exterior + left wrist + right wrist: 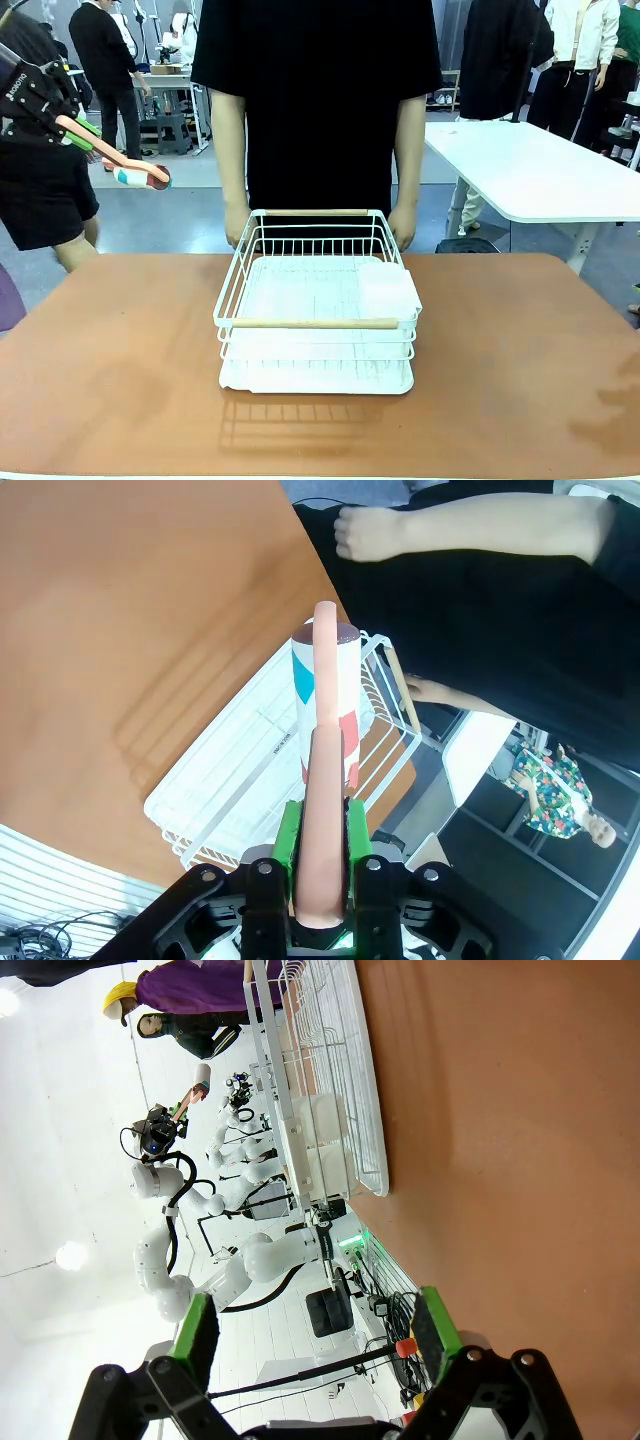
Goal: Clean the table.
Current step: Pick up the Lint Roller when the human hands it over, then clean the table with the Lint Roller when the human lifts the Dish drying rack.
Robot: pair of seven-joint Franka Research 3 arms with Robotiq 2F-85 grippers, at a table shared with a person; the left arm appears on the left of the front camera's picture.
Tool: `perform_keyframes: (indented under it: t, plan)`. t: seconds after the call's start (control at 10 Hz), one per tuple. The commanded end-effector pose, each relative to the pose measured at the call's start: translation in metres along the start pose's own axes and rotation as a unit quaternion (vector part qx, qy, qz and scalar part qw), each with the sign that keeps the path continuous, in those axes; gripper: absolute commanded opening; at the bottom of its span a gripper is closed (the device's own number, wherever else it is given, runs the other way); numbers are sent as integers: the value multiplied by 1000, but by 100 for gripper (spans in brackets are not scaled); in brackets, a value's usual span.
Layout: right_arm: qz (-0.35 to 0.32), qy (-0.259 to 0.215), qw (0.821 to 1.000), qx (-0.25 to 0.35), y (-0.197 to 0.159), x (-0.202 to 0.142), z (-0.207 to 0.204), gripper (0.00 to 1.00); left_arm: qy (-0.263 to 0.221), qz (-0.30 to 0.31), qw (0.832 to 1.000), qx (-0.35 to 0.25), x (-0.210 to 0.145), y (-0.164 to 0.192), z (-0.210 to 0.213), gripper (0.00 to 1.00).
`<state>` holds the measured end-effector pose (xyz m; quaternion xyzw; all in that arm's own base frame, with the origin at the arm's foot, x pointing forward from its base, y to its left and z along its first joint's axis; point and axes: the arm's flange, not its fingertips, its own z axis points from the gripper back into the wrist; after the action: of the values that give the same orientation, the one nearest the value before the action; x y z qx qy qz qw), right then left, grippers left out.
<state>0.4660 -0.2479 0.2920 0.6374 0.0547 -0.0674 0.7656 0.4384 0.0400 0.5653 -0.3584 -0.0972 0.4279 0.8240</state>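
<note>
The reddish-brown table (110,380) carries a white wire rack (318,300) at its middle. High above the table's far left corner, my left gripper (82,130) is shut on the pink handle (322,730) of a tool. The tool's head (140,178) is a white cylinder with blue and red patches and a dark end. In the left wrist view the head (350,680) hangs over the rack (250,780) and the table (130,600). My right gripper (315,1325) stands open above the table (500,1160), nothing between its green pads.
A person in black stands at the far side with both hands (403,225) at the rack's far rim. A white table (530,170) stands at the back right. Bare tabletop lies left and right of the rack.
</note>
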Motion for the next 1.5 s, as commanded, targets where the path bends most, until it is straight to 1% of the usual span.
perform_keyframes:
  t: [0.0,1.4]
  plan:
    - [1,0,1000,-3,2,1,-1,100,-1,0,1000,0,0,0,0,6]
    - [1,0,1000,-3,2,1,-1,100,-1,0,1000,0,0,0,0,6]
